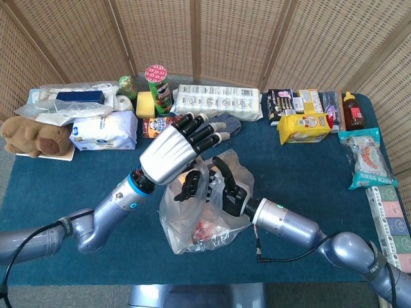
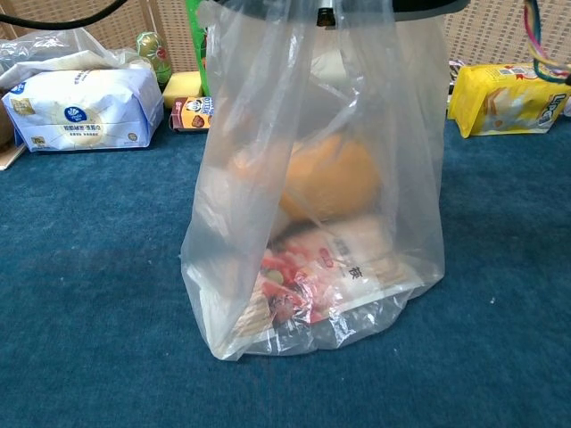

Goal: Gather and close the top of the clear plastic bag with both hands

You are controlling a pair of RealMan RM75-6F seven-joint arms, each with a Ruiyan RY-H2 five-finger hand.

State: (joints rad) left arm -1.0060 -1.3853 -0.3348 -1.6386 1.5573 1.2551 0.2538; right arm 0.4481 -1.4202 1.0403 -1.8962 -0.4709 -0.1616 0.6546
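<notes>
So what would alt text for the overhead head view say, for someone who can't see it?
Two robot hands, left hand and right hand, meet at the top of a clear plastic bag of groceries on a blue table. Snacks, tissues and a teddy bear line the table's far edge.

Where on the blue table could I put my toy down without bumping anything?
There's bare blue cloth to the right of the clear plastic bag, in front of the yellow snack packet. More lies left of the bag, in front of the white tissue pack and teddy bear. The back row is crowded, and both hands crowd the bag's top.
</notes>
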